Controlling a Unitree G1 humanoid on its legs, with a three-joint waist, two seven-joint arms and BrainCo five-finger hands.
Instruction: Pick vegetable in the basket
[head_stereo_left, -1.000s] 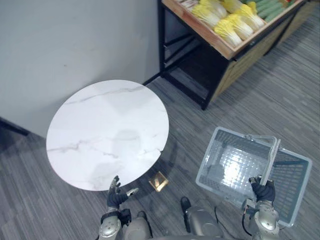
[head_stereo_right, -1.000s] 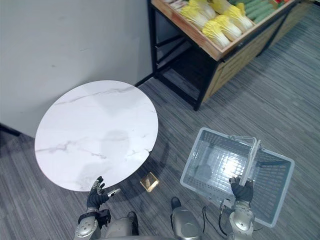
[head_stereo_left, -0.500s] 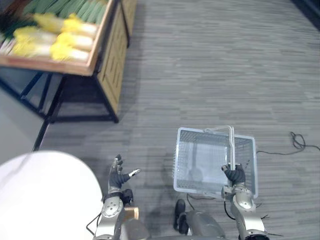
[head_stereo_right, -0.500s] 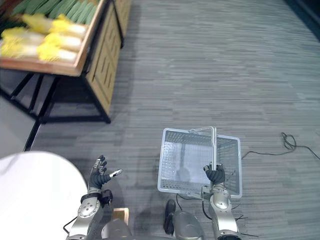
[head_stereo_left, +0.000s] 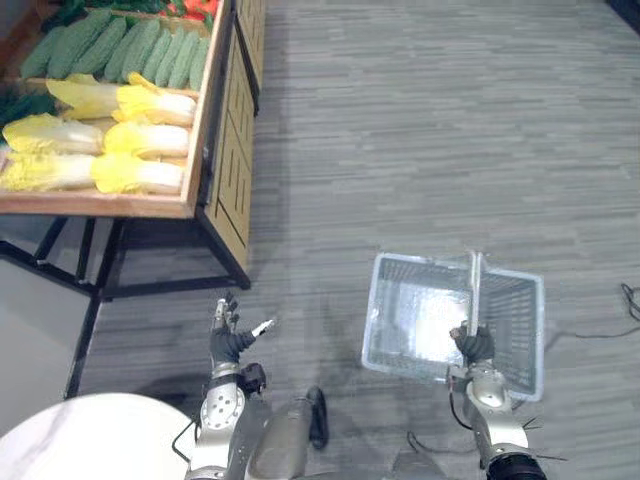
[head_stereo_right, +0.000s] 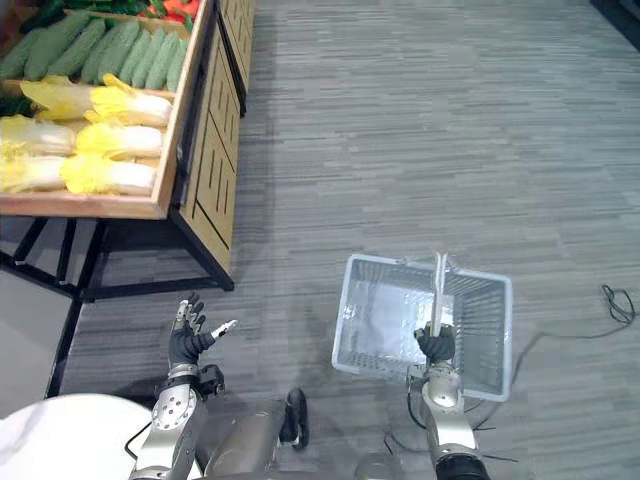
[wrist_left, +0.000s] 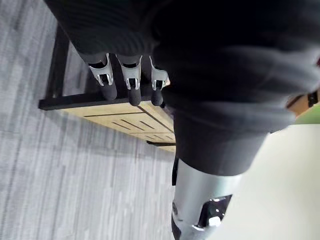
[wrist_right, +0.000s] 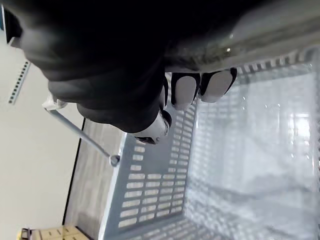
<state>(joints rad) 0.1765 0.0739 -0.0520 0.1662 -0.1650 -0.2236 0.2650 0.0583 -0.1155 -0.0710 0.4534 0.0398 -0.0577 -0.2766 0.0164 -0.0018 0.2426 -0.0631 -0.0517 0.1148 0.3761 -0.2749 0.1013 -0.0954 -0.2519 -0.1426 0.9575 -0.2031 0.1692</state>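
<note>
By the stand's (head_stereo_left: 222, 150) nearest corner, the left hand (head_stereo_left: 229, 346) held its fingers (wrist_left: 131, 82) spread; the right hand (head_stereo_left: 473, 347) was clenched round the handle (head_stereo_left: 473, 290) of the basket (head_stereo_left: 379, 322).

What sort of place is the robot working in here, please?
Likely a grocery shop's produce section, or a mock-up: a wooden stand holds yellow cabbages and green vegetables, and the right robot hand carries a shopping basket.
</note>
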